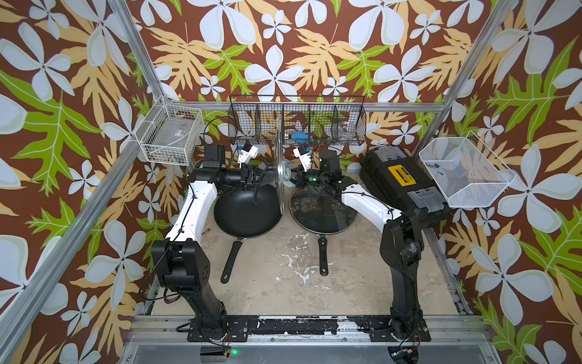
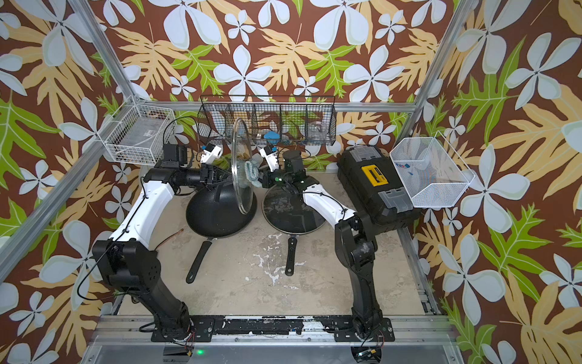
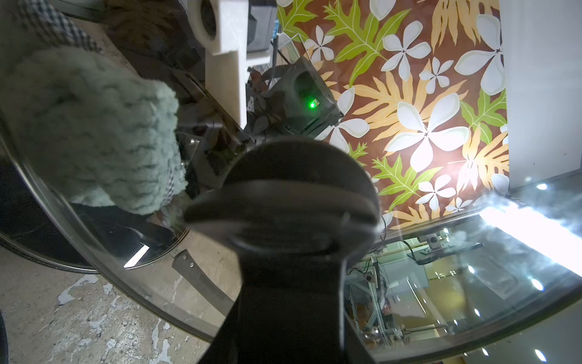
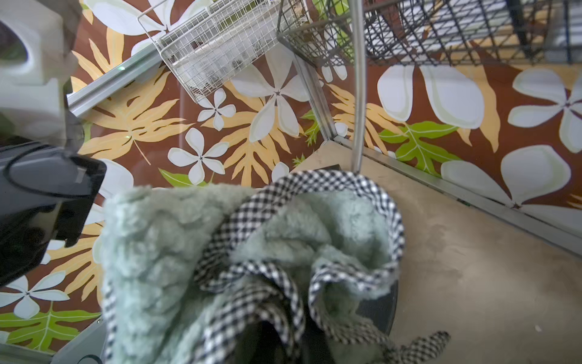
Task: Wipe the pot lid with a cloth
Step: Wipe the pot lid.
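Because the left gripper (image 1: 268, 177) is clamped on its knob (image 3: 293, 189), the pot lid (image 2: 242, 195) hangs upright on edge at mid-table. Its faces are turned left and right, the knob points left, and its plane runs near to far. The top rim rises in front of the black wire basket (image 1: 296, 123) on the far wall. The lower rim hangs over the gap between the wok (image 1: 248, 217) and the lidded pan (image 1: 324, 214). The right gripper (image 2: 263, 180), closed on the cloth (image 2: 252, 170), presses that bunched rag to the lid's right face. A toolbox (image 1: 396, 182) crowds the right side. The worn beige tabletop (image 1: 283, 283) shows bare in its near half, where only the two pan handles reach.
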Robot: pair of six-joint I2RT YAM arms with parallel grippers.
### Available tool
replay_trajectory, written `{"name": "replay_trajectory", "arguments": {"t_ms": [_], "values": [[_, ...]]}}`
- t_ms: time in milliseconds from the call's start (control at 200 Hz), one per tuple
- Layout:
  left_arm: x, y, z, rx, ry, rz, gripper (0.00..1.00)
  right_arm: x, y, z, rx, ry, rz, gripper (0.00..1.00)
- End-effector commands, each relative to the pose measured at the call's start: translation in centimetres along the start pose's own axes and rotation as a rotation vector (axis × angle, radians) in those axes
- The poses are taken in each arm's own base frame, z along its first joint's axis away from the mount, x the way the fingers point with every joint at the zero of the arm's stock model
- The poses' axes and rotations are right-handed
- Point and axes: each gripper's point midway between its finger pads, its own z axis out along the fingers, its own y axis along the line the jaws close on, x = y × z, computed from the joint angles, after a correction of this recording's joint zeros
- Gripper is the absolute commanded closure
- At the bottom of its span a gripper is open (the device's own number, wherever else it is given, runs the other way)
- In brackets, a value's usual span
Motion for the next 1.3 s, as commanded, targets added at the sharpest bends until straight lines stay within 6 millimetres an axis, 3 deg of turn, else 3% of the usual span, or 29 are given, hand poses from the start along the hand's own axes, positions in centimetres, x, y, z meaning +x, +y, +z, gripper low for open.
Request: {"name": "replay_trajectory", "arguments": {"t_ms": [0, 180, 305, 490, 606, 776, 951, 1136, 1296], "values": [[1.1, -3.8, -0.3, 0.166, 0.062, 0.097, 1.00, -2.4, 0.6, 0.5, -0.017, -0.024, -0.044, 1.00], [1.0, -2.9, -0.1, 0.148, 0.055, 0.091, 1.00, -7.5, 3.7, -1.1, -0.068, -0.123, -0.107, 1.00], [0.8, -2.8, -0.1, 0.141, 0.052, 0.095, 1.00, -9.0, 6.3, -2.9, -0.117, -0.154, -0.135, 1.00], [0.5, -2.0, 0.0, 0.125, 0.046, 0.084, 1.00, -7.1, 10.7, -5.5, -0.185, -0.156, -0.156, 1.00], [0.3, -1.8, 0.1, 0.124, 0.046, 0.077, 1.00, -3.5, 12.3, -6.5, -0.209, -0.133, -0.119, 1.00], [0.0, -2.5, 0.0, 0.145, 0.055, 0.083, 1.00, 2.4, 10.8, -6.5, -0.177, -0.078, -0.018, 1.00], [0.3, -3.0, -0.1, 0.159, 0.062, 0.083, 1.00, 4.6, 6.5, -4.4, -0.072, -0.016, 0.008, 1.00], [0.6, -3.1, -0.2, 0.155, 0.058, 0.093, 1.00, 2.5, 1.2, -2.2, 0.006, -0.032, 0.024, 1.00], [0.9, -2.5, -0.1, 0.144, 0.054, 0.084, 1.00, -1.6, 0.0, -1.6, 0.014, -0.071, -0.017, 1.00]]}}
